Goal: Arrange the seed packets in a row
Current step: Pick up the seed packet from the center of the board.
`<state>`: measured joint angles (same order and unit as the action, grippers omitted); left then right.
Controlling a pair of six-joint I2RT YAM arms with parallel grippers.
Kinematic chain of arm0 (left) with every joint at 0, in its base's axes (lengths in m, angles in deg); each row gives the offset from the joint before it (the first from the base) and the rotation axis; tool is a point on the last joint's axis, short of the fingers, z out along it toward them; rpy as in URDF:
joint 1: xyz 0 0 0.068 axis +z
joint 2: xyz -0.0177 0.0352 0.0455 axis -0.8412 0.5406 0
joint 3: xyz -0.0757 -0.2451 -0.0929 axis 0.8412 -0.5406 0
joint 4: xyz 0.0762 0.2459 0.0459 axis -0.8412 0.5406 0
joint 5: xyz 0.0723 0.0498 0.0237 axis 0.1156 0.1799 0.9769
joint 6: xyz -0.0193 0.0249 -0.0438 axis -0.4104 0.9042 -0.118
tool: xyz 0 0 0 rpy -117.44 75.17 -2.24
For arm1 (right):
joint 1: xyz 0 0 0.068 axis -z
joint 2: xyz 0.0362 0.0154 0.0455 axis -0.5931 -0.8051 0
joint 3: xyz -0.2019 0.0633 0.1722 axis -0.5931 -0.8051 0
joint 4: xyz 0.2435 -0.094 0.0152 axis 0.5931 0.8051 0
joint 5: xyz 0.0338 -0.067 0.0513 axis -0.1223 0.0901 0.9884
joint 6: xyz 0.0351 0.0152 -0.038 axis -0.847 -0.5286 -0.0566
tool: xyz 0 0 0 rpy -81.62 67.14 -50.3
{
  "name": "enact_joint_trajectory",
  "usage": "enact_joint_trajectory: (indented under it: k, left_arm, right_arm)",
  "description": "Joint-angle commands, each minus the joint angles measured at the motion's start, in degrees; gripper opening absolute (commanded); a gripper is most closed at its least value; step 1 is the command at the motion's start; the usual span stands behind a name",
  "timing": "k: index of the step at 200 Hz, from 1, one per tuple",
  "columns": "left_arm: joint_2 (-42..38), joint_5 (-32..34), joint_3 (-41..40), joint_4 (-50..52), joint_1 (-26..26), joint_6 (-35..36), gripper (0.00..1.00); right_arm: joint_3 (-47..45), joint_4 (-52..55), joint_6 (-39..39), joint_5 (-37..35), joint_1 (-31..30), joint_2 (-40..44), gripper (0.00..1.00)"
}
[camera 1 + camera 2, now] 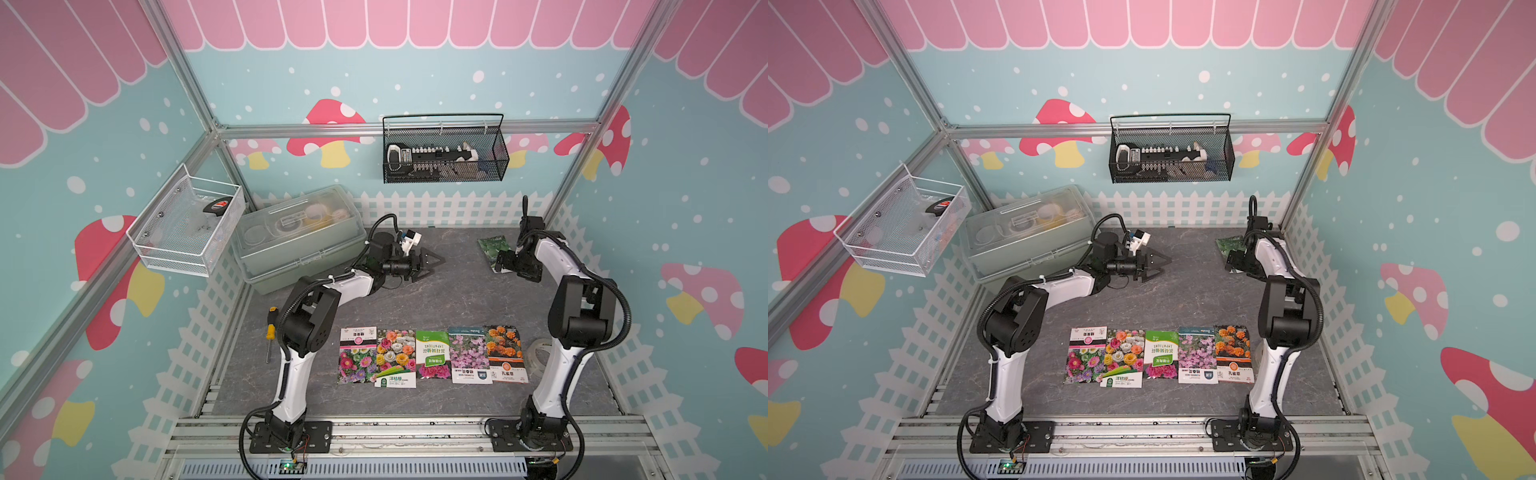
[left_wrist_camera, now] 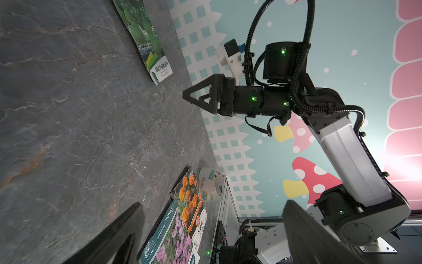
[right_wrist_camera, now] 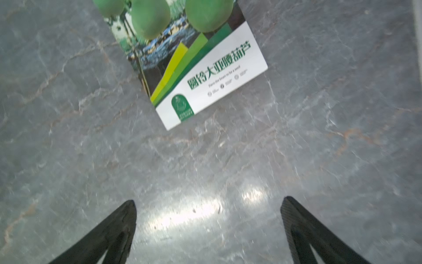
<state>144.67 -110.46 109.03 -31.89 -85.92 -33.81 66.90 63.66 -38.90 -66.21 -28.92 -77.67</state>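
On the left wall hangs a white wire-mesh basket [image 1: 187,224] holding a small black thing with a red mark and something clear I cannot make out. Next to it on the grey stone-patterned tabletop [image 1: 457,299] stands a translucent pale-green lidded plastic box [image 1: 299,249]; rolls of tape show blurred through its lid. A yellow-handled screwdriver [image 1: 271,330] lies just beside the left arm. The left gripper [image 1: 438,266] hangs over the far middle of the table, jaws spread, nothing between them. On the back wall a black wire-mesh basket [image 1: 444,149] holds black-and-white parts too small to tell. Along the near side five lie edge to edge in one row: a glossy mixed-bloom seed packet with a pink band [image 1: 358,355], a rose-like-bloom packet [image 1: 395,357] reading "洋桔梗", a green-and-white packet [image 1: 432,353] printed "IMPATIENS" upside down, a pink-flower packet [image 1: 469,355] marked "Beishu", and an orange-marigold packet [image 1: 505,353] reading "孔雀草". A green gourd seed packet [image 1: 490,245] lies well apart at the far right, tilted, partly hidden under the right arm's wrist in both top views; its white band reads "圆铃大亚腰葫芦" and "Have the heart to be a seed". The right gripper [image 3: 210,201] hangs just short of that band, jaws wide and empty. A clear tape roll [image 1: 540,353] marked "deli" sits beside the orange-marigold packet, half hidden by the right arm.
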Motion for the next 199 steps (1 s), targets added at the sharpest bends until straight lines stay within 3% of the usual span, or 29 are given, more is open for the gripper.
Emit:
enact_joint_trajectory:
  k: [1,33,51,86,124,141,166,199]
  left_arm:
    - [3.60,1.14,3.75,4.95,-0.64,0.72,0.95]
    - [5.23,0.55,6.39,5.77,-1.10,1.84,0.95]
    - [6.21,0.10,7.03,6.16,-1.10,3.12,0.94]
    - [9.37,-0.73,9.09,6.22,-1.15,2.98,0.94]
    - [11.02,-1.38,10.75,7.67,-1.05,4.09,0.94]
    - [11.84,-1.76,11.68,7.38,-1.05,3.36,0.93]
    - [12.59,-2.12,12.80,7.88,-0.98,3.29,0.93]
    - [13.40,-2.11,14.41,9.95,-0.38,3.51,0.93]
  right_arm:
    - [3.48,-7.98,-5.21,6.64,3.21,-2.65,0.98]
    - [12.22,-8.24,-2.13,9.71,6.76,-11.40,0.97]
    - [17.29,-8.99,0.30,14.81,7.76,-16.40,0.97]
    - [37.92,-0.94,5.87,23.23,8.74,-31.45,0.96]
    - [51.08,-0.13,1.85,39.78,10.63,-40.94,0.95]
    - [51.02,0.22,2.06,43.95,10.34,-41.96,0.92]
    - [47.87,5.10,7.09,43.96,8.87,-41.10,0.88]
    - [37.90,7.98,12.97,43.52,4.93,-35.44,0.74]
